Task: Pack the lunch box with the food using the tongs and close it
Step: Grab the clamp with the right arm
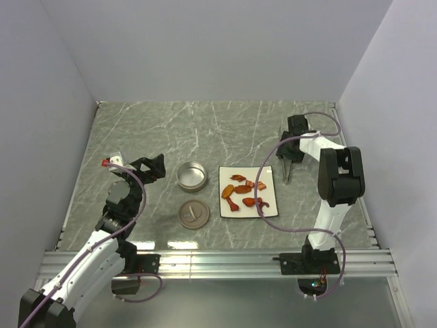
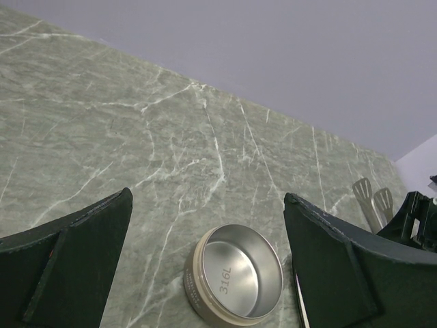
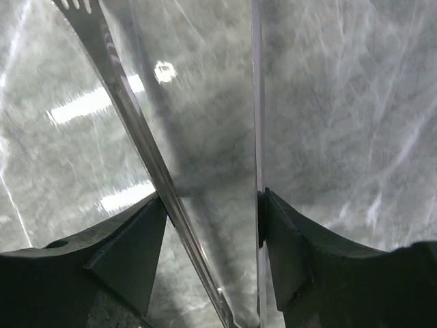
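The right gripper point(image 3: 212, 205) is clasping the tongs point(image 3: 136, 130): in the right wrist view each dark finger is pressing against the outer side of one thin metal arm, so the two arms are lying between the jaws with a gap between them, and the slotted tips are pointing away from the wrist. From above, the right gripper point(image 1: 287, 162) is sitting at the far right of the table with the tongs point(image 1: 287, 174) running along the near-far line, tips aiming toward the far edge. The food point(image 1: 242, 190) is lying on the white plate point(image 1: 225, 171) to the left of those tips and a little nearer the arm bases, so the coming move is probably calling for a swing leftward and down by this arm, which is clearly the nearer one. Left of the plate, the lunch box point(image 1: 191, 175) is standing open just beside it, with its lid point(image 1: 192, 214) resting separately, nearer the bases. The left gripper point(image 1: 153, 166) is hanging spread wide and empty, just left of the tin. Inside the tin's wall, "316L" is showing in the left wrist view; fainter marking on its outer wall is too small to read.
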